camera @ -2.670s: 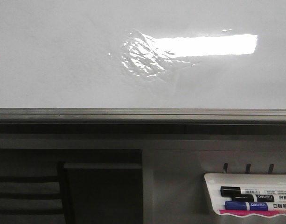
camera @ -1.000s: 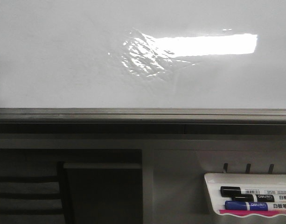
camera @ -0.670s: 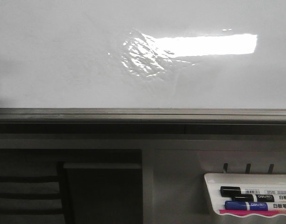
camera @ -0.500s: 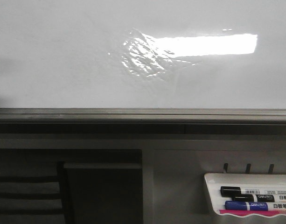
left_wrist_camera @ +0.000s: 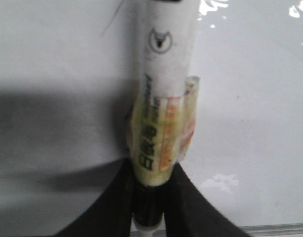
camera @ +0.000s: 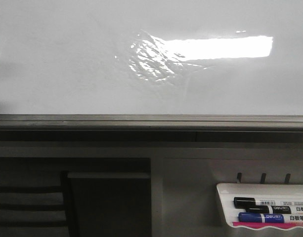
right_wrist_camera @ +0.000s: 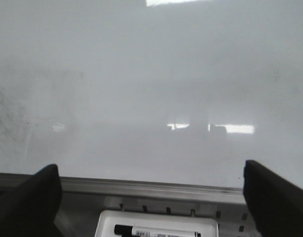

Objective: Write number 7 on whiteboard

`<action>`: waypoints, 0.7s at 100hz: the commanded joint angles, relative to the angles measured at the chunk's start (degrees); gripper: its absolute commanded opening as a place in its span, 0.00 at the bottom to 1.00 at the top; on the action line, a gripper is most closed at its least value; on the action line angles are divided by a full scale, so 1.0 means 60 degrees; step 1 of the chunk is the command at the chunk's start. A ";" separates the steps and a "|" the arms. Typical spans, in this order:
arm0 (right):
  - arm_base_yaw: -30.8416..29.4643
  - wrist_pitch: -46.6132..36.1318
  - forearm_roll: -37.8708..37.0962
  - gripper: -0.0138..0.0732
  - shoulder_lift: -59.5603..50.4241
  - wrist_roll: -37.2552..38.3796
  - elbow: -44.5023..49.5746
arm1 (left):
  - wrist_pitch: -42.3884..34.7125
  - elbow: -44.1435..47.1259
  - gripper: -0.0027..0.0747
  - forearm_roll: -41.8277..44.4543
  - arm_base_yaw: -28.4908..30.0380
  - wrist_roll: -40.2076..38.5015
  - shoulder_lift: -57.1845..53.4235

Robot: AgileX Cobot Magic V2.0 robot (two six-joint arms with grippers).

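The left gripper [left_wrist_camera: 150,197] clamps a white marker [left_wrist_camera: 163,94] against the whiteboard [camera: 67,64], apparently mid-stroke on the number 7 [left_wrist_camera: 113,19], barely visible beside it; the right gripper [right_wrist_camera: 151,197] hangs open; next, a steady downstroke.

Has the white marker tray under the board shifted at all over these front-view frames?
No. The marker tray sits in the same spot below the whiteboard's grey rim throughout.

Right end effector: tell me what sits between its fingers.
In the right wrist view, the white marker tray with a marker, below the whiteboard, lies between the open right end effector fingers.
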 commanded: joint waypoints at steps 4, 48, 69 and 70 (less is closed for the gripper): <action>-0.0054 0.0375 0.0166 0.93 0.0621 -0.0019 -0.0981 | -0.0245 -0.0458 0.01 0.0248 -0.0073 0.0040 -0.0246; -0.0014 0.4112 0.2955 0.93 0.3688 -0.4086 -0.3756 | 0.5802 -0.2897 0.01 -0.2085 -0.0265 0.5874 -0.0281; 0.0160 0.5580 0.5991 0.93 0.5040 -0.7945 -0.4755 | 0.6690 -0.3149 0.01 -0.3707 -0.1809 0.9262 -0.0281; 0.0181 0.5603 0.6150 0.93 0.5073 -0.8180 -0.4773 | 0.6690 -0.3149 0.01 -0.3707 -0.1887 0.9311 -0.0281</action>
